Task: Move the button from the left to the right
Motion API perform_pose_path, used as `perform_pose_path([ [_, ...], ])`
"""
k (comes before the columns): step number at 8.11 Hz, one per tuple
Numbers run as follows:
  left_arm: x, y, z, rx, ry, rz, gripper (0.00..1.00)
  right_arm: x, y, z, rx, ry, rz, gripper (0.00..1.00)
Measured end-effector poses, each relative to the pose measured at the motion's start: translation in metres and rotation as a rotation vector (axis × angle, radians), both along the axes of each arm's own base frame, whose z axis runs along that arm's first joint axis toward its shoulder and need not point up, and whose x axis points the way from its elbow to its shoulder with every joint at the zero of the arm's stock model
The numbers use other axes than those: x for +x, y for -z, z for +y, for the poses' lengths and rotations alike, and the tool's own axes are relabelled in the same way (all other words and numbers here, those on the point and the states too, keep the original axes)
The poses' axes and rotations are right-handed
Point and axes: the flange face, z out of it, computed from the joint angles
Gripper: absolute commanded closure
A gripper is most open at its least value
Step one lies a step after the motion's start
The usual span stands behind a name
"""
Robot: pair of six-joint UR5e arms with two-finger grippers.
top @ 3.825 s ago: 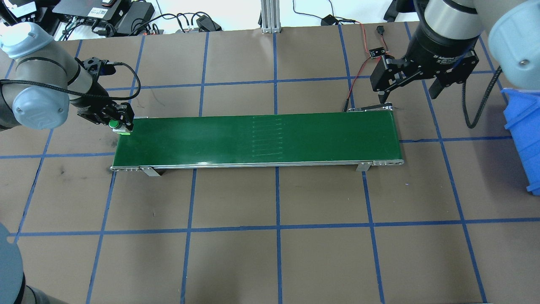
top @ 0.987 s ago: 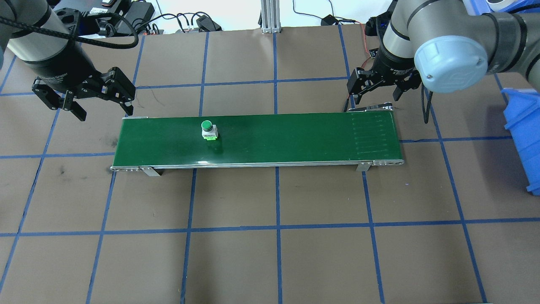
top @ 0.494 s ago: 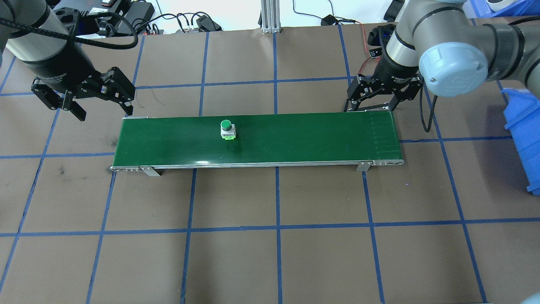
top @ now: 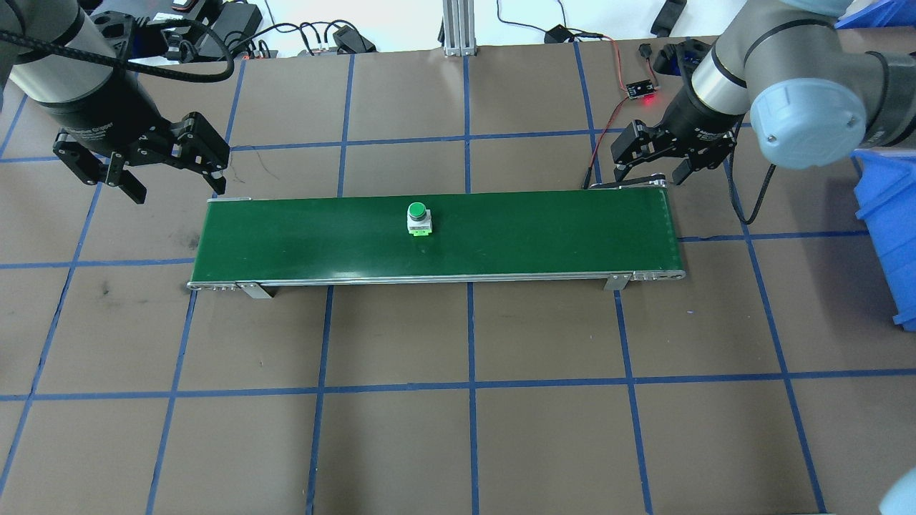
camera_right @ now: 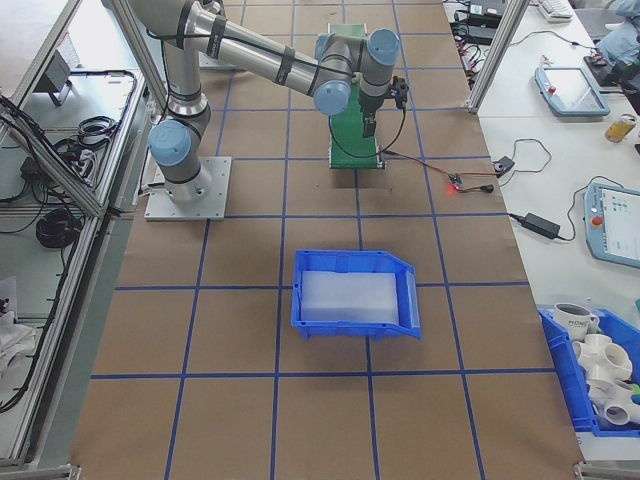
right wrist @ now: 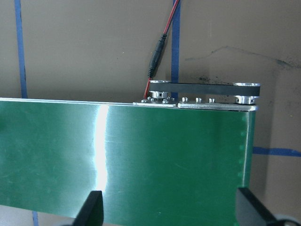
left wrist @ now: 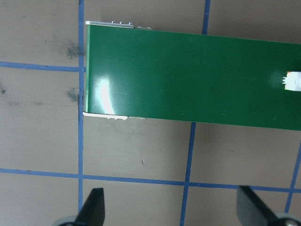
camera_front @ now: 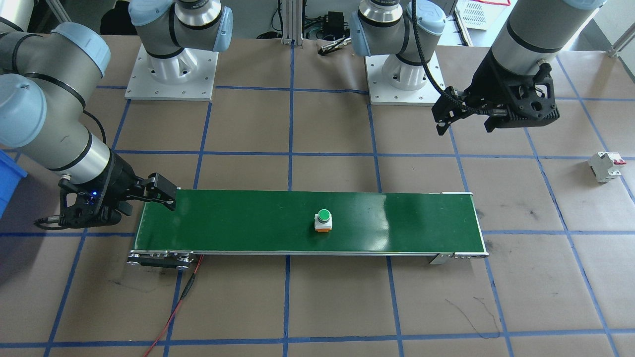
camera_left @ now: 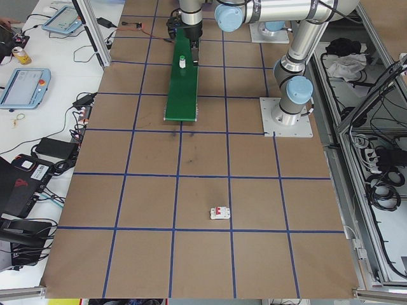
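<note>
Button [top: 417, 217] mid-belt [top: 544, 236], left tool [top: 172, 174] raised, wide, right tool [top: 653, 170] low, wide

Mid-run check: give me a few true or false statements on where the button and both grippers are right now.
1. The button stands upright on the green conveyor belt. True.
2. The left gripper is shut on the button. False: it is open, empty, raised off the belt's left end.
3. The right gripper is open at the belt's right end. True.
4. The button has reached the right gripper. False: it sits near mid-belt, well short of it.
5. The circuit breaker rides the belt too. False: it lies on the table, off the belt.
</note>
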Motion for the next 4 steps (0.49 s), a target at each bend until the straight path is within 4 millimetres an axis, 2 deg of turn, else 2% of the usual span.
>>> perform_pose_path([
  [4, 0.0001, 0.0005, -0.0005, 0.000, 0.000, 0.000, 0.00, 0.0062, 0.0022, 0.0020, 0.013, 0.141, -0.048, 0.07],
])
